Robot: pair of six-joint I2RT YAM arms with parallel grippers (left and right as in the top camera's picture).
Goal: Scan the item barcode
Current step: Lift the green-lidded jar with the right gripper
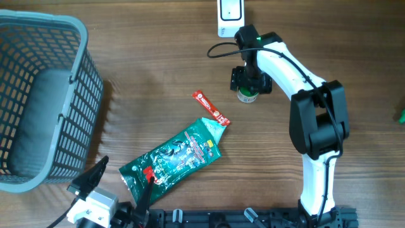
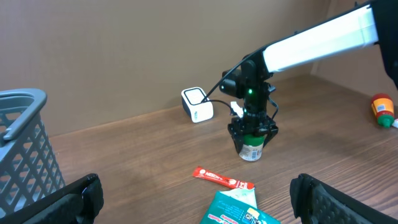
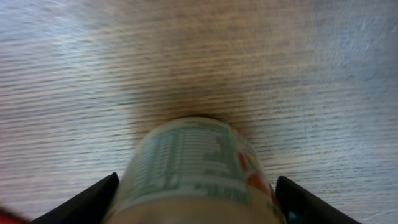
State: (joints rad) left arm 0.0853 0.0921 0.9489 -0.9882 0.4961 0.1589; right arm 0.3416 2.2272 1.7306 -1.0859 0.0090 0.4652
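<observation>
Bottle (image 1: 247, 96), small with a green-and-white label, stands upright on the wooden table (image 1: 158, 63), beyond most of the other goods. Nearest the robot's base, the left gripper (image 2: 196, 186) hangs with its jaws spread wide and nothing between them. Just past it a green snack pouch (image 1: 174, 158) lies flat, with a slim red stick packet (image 1: 211, 107) at its far corner. A grey plastic basket (image 1: 82, 38) sits off to the left. Farther on, the right gripper (image 2: 253, 135) sits over the bottle, one finger on each side; whether they press it I cannot tell. Farthest, a white scanner (image 1: 229, 16) rests beyond the bottle, apart from it.
</observation>
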